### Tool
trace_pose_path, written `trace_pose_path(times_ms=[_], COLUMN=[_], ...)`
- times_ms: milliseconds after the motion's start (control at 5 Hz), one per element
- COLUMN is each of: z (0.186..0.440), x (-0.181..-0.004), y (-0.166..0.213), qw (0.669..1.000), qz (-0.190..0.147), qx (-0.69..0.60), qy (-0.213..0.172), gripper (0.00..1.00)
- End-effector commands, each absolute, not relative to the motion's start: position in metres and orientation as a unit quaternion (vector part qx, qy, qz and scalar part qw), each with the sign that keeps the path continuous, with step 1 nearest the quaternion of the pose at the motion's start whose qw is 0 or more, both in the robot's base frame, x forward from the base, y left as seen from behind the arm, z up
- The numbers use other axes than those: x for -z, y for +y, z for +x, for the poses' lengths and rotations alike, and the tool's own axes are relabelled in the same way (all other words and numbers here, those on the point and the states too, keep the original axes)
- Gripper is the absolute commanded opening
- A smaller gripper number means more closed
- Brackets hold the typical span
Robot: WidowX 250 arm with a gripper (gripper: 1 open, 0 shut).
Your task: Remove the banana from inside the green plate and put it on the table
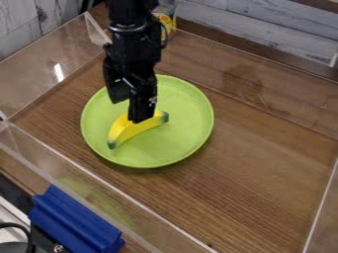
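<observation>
Camera view, single angle from the front corner of the desk.

Tool (132, 99): black, pointing straight down over the green plate (189, 133). Jaws spread open, nothing between them. Can't tell whether the fingertips touch anything; they hang low, right above the fruit.

Banana (137, 128): lying inside the plate, directly under the tool. Its upper middle part is hidden behind the fingers; the lower-left end with its dark tip and the right end both stick out past the tool. It is not lifted and rests flat on the plate surface.

Green plate: sits on the desk (258, 148) beneath the tool, most of its area extending to the tool's right and toward the camera. Rim fully visible except where the arm covers the back-left edge.

Desk: brown wood grain, bare patch to the tool's right and front. Clear acrylic walls (53, 163) border it on the near-left side and behind the tool.

Blue ridged block (73, 225): well apart from the tool, at the bottom-left corner, outside the acrylic wall.
</observation>
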State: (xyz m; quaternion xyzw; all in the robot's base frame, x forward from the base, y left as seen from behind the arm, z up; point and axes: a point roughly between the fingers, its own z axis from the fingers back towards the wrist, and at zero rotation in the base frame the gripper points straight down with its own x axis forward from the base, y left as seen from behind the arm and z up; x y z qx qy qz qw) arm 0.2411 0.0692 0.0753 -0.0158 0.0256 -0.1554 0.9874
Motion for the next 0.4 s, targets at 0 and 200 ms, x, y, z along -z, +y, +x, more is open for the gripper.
trace_pose_path(times_ms=[0,200], z=[0.2444,0.2447], x=[-0.0732,-0.0641], y=[0.0743,0.0773], qw=[0.988,0.988], qz=[-0.015,-0.021], qx=[0.152,0.149], qy=[0.013,0.013], gripper=[1.00,1.00])
